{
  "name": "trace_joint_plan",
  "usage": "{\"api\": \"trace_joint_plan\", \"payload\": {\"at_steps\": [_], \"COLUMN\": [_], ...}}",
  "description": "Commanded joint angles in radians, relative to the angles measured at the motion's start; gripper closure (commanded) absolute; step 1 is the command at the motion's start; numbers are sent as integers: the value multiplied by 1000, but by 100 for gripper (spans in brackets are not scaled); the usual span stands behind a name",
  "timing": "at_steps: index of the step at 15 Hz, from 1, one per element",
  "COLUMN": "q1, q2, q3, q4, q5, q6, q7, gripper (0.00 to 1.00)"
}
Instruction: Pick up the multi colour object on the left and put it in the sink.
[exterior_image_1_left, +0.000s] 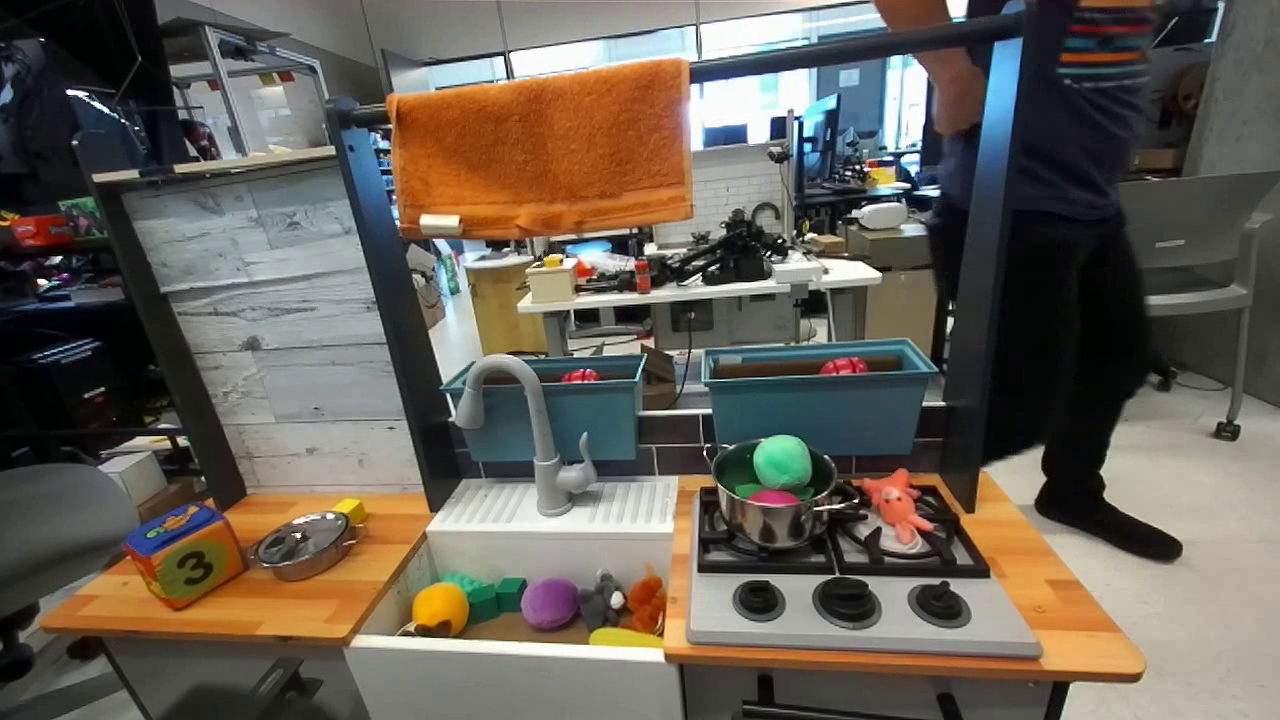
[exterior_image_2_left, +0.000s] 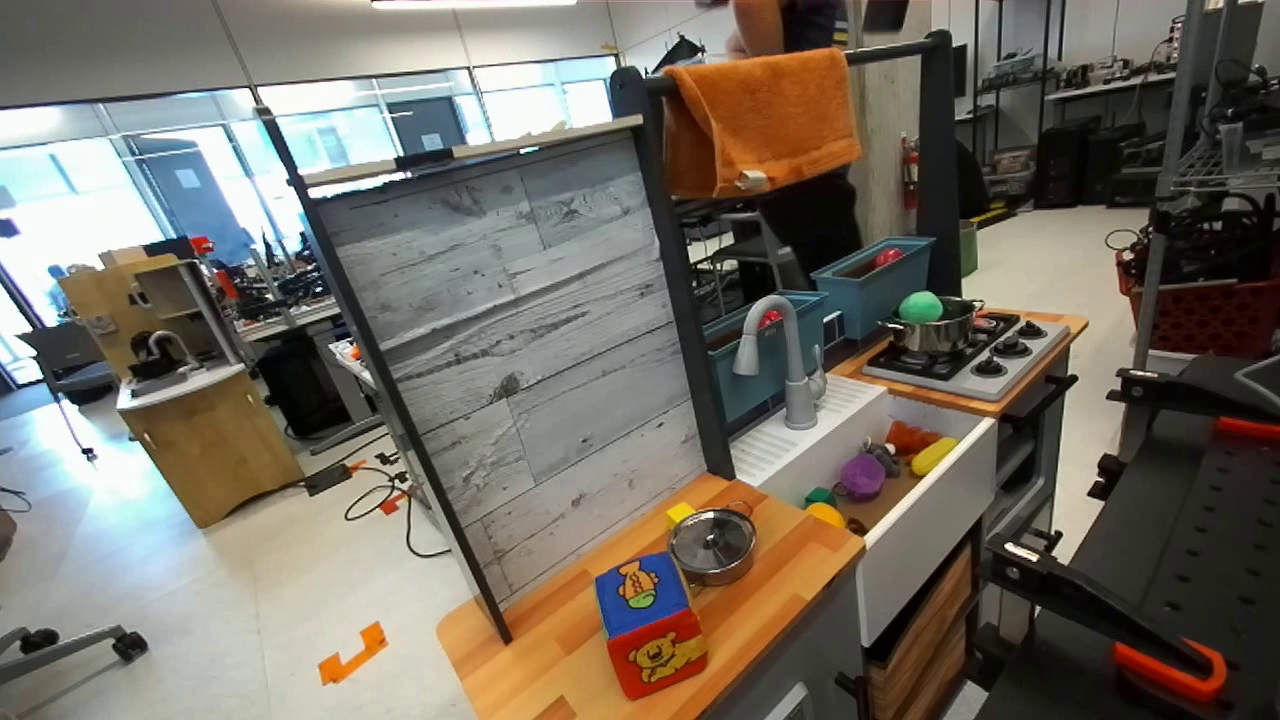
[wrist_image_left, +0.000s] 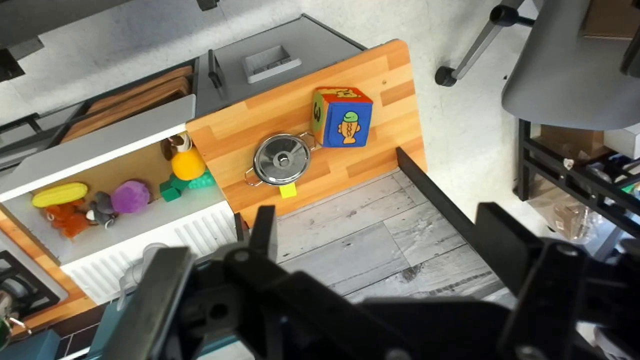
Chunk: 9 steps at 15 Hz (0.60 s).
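Wrist view: multicoloured cube (wrist_image_left: 345, 120) rests on wood-grained counter (wrist_image_left: 330, 170)

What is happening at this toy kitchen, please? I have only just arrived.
A robot hand is meant to move the multicoloured cube from the wooden counter into the white sink. Right now, in the wrist view, the hand is open and holds nothing. The cube sits beside a lidded pan, and the sink already contains toys. A person stands in the background.
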Motion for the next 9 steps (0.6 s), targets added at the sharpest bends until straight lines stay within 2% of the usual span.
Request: {"api": "trace_joint_plan", "payload": {"at_steps": [1, 4, 6, 9], "q1": [-29, -50, -52, 3], "q2": [214, 378, 485, 596], "q3": [-3, -9, 2, -63], "q4": [20, 65, 123, 177], "q5": [-49, -113, -217, -306], "q6": [203, 315, 366, 405], "q7": [10, 63, 188, 308], "gripper": [0, 0, 0, 0]}}
